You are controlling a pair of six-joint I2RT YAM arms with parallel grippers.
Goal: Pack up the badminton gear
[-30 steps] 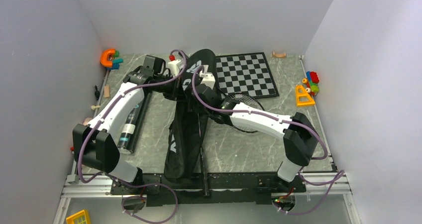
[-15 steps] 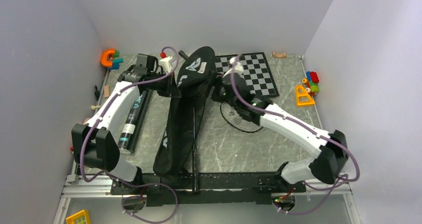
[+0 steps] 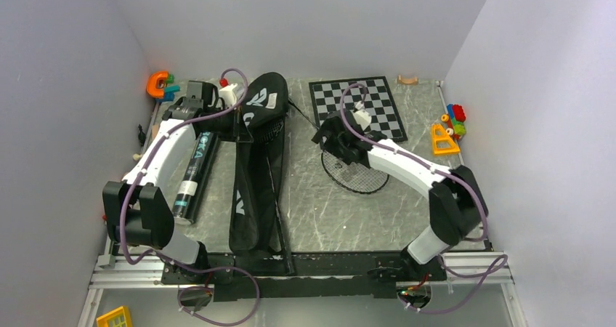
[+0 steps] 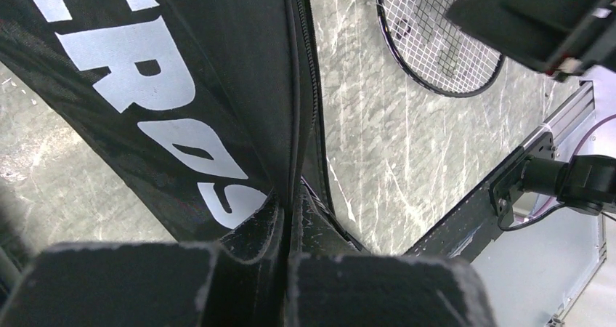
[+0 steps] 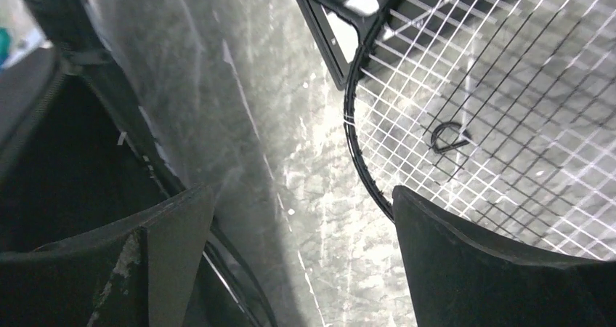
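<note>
Your right claw [image 3: 347, 147] left the bag [image 3: 250, 189], open over the racket [image 3: 367, 178]. Your left claw [image 4: 287, 254] pinches the bag, which lies near-to-far.

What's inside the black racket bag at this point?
In the racket bag, through its open slit, one racket shows: strung head near the far end, shaft running down, handle poking out at the near end. The black fabric covers the rest of the inside.

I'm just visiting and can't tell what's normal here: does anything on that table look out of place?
One racket lies loose outside the racket bag, its strung head seemingly overlapping the chessboard corner. The left gripper pinches the bag's edge; the right gripper is open over that racket.
</note>
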